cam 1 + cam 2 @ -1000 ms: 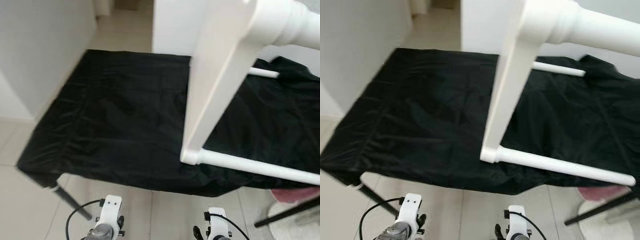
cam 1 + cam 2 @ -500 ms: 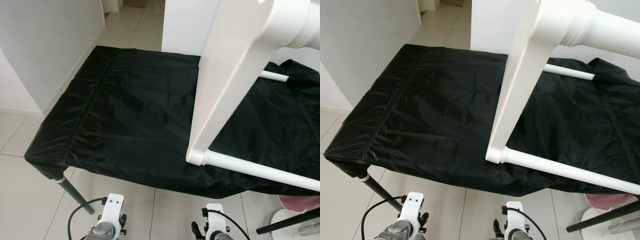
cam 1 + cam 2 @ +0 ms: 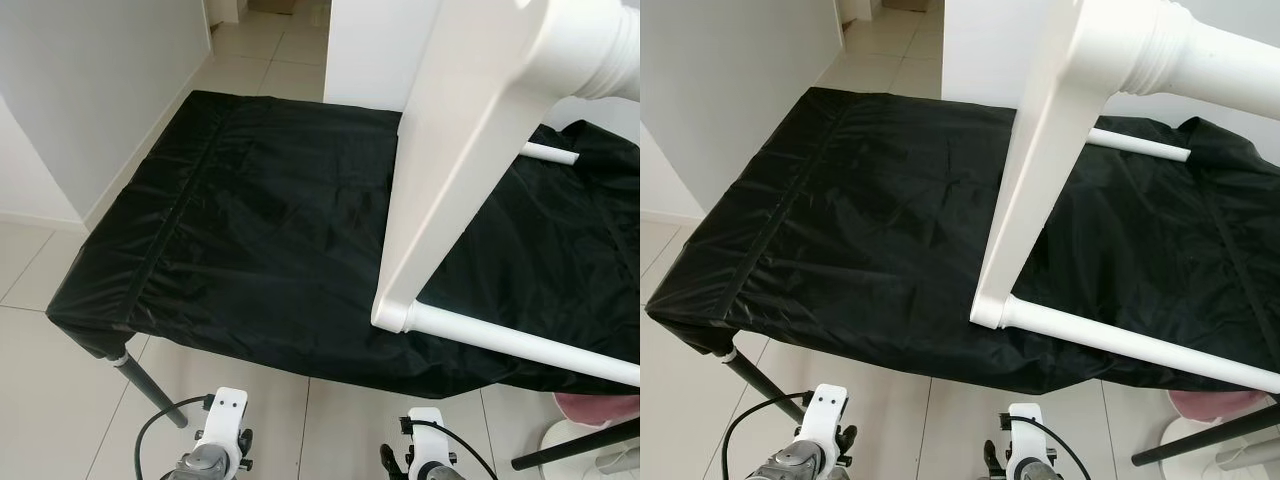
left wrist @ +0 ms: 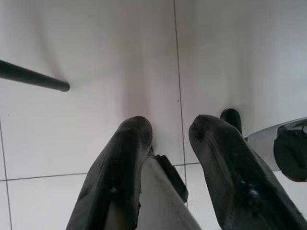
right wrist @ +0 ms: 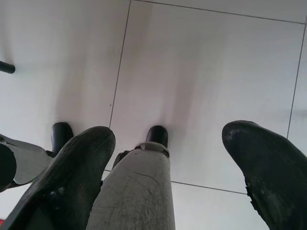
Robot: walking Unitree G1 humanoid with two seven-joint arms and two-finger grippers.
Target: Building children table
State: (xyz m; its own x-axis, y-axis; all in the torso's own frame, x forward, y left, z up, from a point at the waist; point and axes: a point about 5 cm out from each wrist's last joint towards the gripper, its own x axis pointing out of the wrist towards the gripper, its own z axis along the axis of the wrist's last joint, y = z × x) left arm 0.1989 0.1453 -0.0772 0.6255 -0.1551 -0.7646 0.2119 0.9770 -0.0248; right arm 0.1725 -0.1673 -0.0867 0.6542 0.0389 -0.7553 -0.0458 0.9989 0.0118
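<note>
A white children's table frame lies tipped on a work table covered in black cloth (image 3: pixel 250 230). Its flat white side panel (image 3: pixel 470 150) slopes up from the cloth to a thick turned leg (image 3: pixel 590 40) at the top right. A thin white leg (image 3: pixel 520 345) runs right along the near edge, and another (image 3: pixel 548 153) lies farther back. Both arms hang low in front of the work table, their wrists (image 3: pixel 215 455) (image 3: pixel 425 455) at the bottom edge. My left gripper (image 4: pixel 170 139) and right gripper (image 5: pixel 168 139) point at the tiled floor, open and holding nothing.
A white wall (image 3: pixel 90 90) stands to the left and a white column (image 3: pixel 370 50) behind the work table. A black table leg (image 3: pixel 145 385) angles down at the near left corner, another (image 3: pixel 570 445) at the right. A pink object (image 3: pixel 600 405) sits on the floor, lower right.
The head camera has shifted slightly and the blur is gone. The white frame and the cloth stay as they were, but both arms have moved a little.
</note>
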